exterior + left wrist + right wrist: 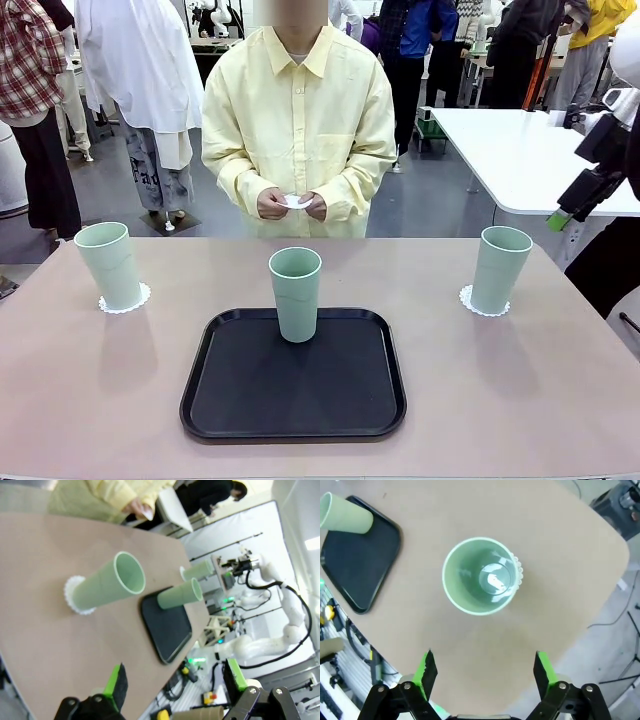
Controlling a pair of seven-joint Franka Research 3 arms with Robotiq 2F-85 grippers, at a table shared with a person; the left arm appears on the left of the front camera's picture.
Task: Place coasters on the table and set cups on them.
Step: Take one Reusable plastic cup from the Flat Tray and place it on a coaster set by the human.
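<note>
Two mint-green cups stand on white coasters on the table (520, 400): the left cup (110, 265) on its coaster (126, 302), the right cup (500, 268) on its coaster (482, 303). A third cup (295, 292) stands on the black tray (293, 400). The person's hands hold another coaster (295, 202). My right gripper (484, 672) hangs open high up, to the right of the right cup (480, 575), whose coaster (520, 572) peeks out beside it. My left gripper (175, 680) is open, well back from the left cup (107, 582). Nothing is between either pair of fingers.
A white glossy table (520, 150) stands behind at the right. The person in a yellow shirt (300, 110) stands at the far edge. Bare tabletop lies between the tray and each outer cup.
</note>
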